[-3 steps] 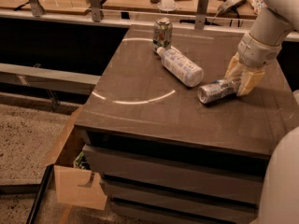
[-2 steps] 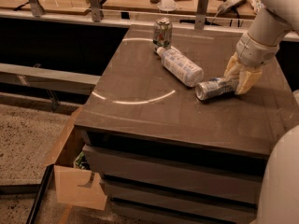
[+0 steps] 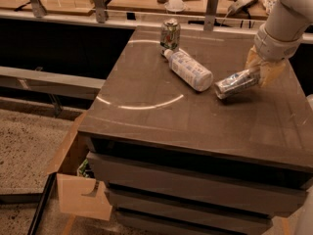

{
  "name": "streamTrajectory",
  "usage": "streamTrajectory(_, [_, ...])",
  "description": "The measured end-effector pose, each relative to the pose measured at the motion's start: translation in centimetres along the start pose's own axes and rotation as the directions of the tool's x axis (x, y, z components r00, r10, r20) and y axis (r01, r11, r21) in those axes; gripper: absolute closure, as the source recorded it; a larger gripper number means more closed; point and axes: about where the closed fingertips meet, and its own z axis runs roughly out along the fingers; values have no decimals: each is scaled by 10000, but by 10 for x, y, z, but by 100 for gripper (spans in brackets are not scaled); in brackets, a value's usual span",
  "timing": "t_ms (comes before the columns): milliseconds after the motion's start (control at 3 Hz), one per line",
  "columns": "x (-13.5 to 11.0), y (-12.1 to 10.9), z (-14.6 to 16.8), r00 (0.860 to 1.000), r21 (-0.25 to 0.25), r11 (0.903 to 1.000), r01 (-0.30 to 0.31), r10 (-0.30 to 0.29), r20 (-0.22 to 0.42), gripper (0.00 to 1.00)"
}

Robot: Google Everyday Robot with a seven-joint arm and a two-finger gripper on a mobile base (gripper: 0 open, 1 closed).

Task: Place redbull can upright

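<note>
The redbull can point(image 3: 234, 83), slim and silver-and-blue, is tilted nearly on its side at the right of the dark table point(image 3: 146, 116), its silver end pointing left. My gripper point(image 3: 259, 71) is at the can's right end, shut on it, with tan fingers point(image 3: 268, 70) on either side. The can's left end looks slightly raised off the tabletop. The white arm comes down from the upper right.
A clear plastic bottle with a white label point(image 3: 189, 69) lies on its side just left of the can. A green-and-white can point(image 3: 169, 35) stands upright behind it. An open cardboard box point(image 3: 73, 180) sits on the floor at the lower left. A cluttered bench runs along the back.
My gripper and the can have shifted slightly right, and the can's left end has lifted a little. The bottle and green can have not moved.
</note>
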Motion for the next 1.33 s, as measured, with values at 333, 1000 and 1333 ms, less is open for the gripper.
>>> streamTrajectory(333, [24, 3, -21, 9882, 664, 9950, 740, -642, -1392, 100])
streamTrajectory(1000, [27, -4, -53, 8584, 1763, 8858, 4293, -3394, -3847, 100])
streamTrajectory(1333, [24, -7, -60, 8164, 1867, 8484, 4953, -3812, -4339, 100])
